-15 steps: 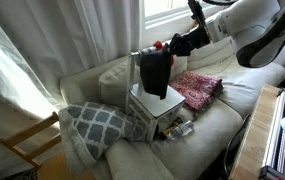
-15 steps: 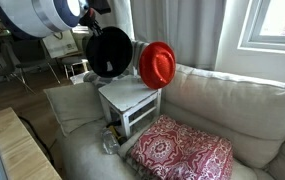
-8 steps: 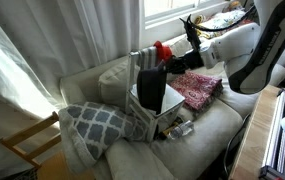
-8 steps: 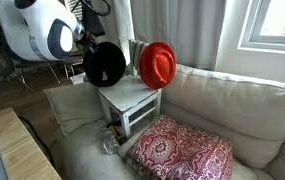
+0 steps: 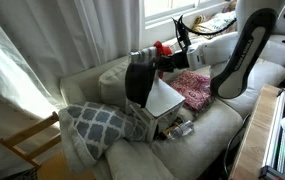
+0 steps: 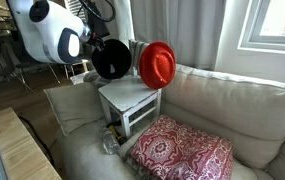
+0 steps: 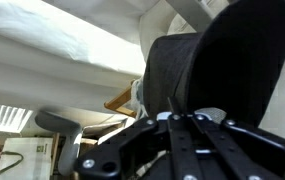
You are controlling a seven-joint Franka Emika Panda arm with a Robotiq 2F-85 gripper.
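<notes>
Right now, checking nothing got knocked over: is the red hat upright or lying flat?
Upright: the red hat hangs on the backrest of the small white chair, round face showing, beside the black hat.

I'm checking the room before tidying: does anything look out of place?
Yes. A small white chair stands on the sofa cushions, not the floor, and a red round thing hangs on its backrest. The gripper holds a black round thing in the air beside it.
</notes>
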